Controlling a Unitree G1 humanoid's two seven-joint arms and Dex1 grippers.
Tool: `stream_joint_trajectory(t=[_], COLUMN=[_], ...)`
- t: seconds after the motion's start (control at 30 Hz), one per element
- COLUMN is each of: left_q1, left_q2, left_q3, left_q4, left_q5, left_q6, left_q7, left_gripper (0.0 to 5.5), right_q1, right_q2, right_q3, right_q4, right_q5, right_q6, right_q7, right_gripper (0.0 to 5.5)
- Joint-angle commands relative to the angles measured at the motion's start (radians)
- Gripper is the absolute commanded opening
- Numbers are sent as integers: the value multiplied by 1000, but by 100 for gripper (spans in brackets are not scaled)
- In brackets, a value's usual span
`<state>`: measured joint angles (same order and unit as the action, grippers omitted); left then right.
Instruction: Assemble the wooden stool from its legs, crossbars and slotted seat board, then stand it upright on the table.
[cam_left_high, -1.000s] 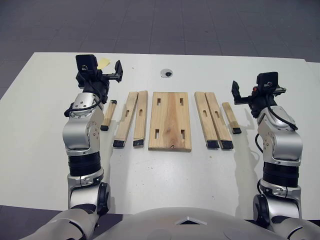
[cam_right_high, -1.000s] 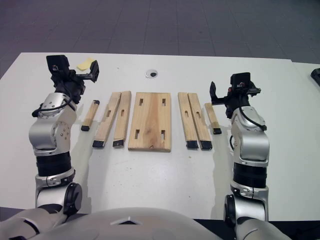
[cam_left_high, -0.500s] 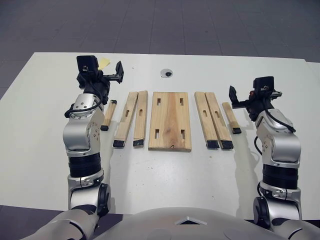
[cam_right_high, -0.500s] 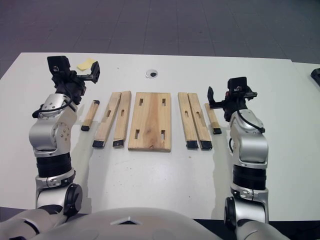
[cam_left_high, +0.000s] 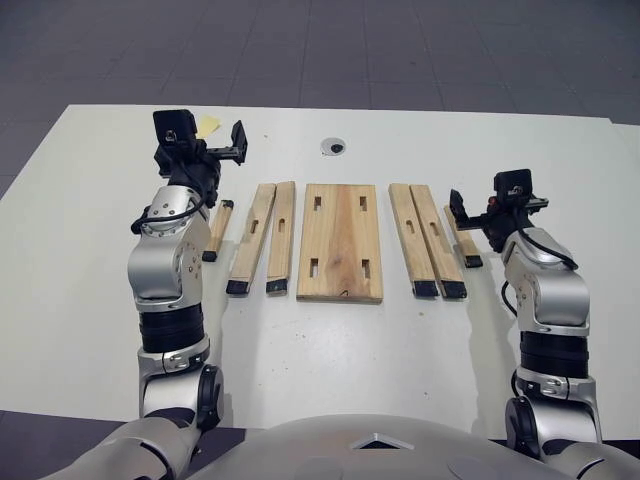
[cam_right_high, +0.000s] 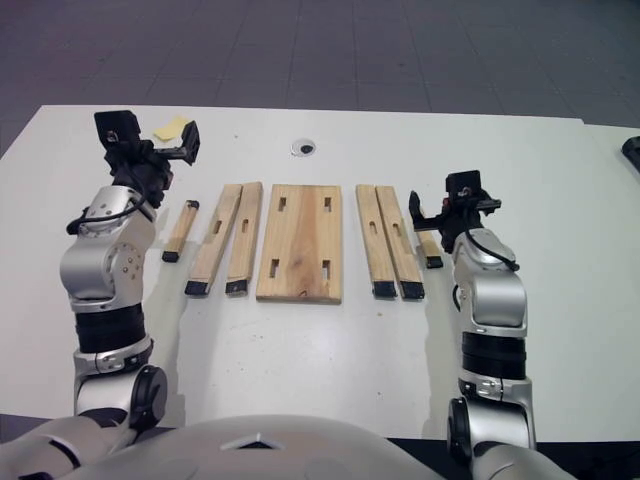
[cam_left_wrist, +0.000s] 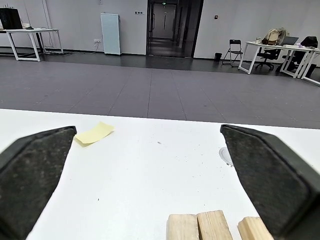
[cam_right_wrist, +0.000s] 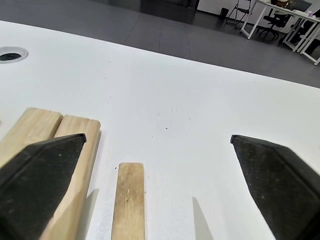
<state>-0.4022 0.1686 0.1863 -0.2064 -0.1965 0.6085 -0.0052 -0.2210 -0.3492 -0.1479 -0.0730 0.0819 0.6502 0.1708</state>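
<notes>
Fingers (cam_right_wrist: 42, 175) of right gripper (cam_right_wrist: 157, 150) wide apart over short crossbar (cam_right_wrist: 129, 200), left gripper (cam_left_wrist: 149, 131) likewise, empty

A: Arm shells, what finish?
B: Left arm (cam_left_high: 165, 270) and right arm (cam_left_high: 548, 300) are the same: rounded silver-grey housings, with black ribbed bands at the joints lower down.
A: Cabling?
B: Exposed. A thin black cable loop (cam_left_high: 143, 214) runs beside each wrist.
A: Ends?
B: Left pincer (cam_left_high: 205, 152) and right pincer (cam_left_high: 485, 210) are all black, each topped by a boxy camera module (cam_left_high: 172, 124). The pads (cam_left_wrist: 35, 175) are dark grey and wedge-shaped, with a rough felt-like face.
</notes>
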Motion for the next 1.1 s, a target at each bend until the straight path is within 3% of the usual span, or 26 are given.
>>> stream_joint_trajectory(t=[0.03, 0.43, 1.1], left_q1=[-28, -25, -56], left_q2=[-13, -12, 1], left_q3=[-18, -22, -1], left_q4=[17, 14, 17], left_q5=[11, 13, 30], left_q6=[-2, 5, 68], left_q7=[11, 16, 81], left_gripper=[537, 537, 540], right_q1=[24, 28, -13], right_q2=[-4, -15, -94], right_q3=[24, -16, 27], right_q4=[82, 117, 164], right_q5=[-25, 16, 85], right_q6=[-18, 24, 319], right_q7=[2, 31, 165], right_gripper=[540, 540, 245])
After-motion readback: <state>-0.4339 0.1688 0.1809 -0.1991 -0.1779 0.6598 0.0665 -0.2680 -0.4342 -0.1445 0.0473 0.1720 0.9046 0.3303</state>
